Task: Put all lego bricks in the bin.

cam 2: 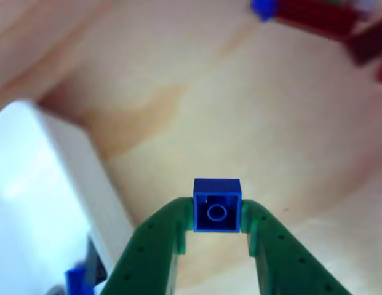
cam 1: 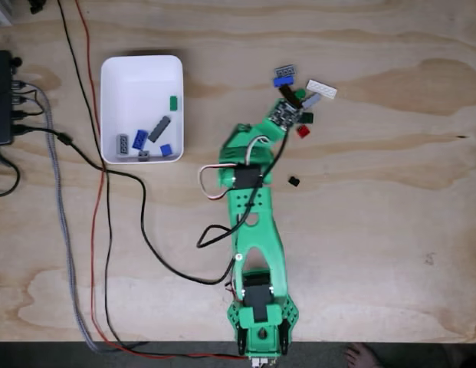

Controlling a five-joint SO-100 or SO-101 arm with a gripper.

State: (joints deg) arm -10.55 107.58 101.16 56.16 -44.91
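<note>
Other view: the green gripper (cam 2: 216, 228) is clamped on a small blue brick (cam 2: 216, 205) above the table (cam 2: 252, 123), with the white bin (cam 2: 49, 184) at left. Fixed view: loose lego bricks (cam 1: 320, 88) lie right of the bin (cam 1: 142, 69), which holds several.

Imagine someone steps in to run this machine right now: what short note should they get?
Hand: shut on a small blue square plastic lego brick, held above the wooden table.
Bin: the white rectangular plastic tray sits upper left in the fixed view.
Done: about six bricks lie in the tray, among them a green one and a long grey one.
Left: drop the held brick in, then fetch the cluster by the arm's tip, including a white plate, a red brick, plus a lone black piece.
</note>
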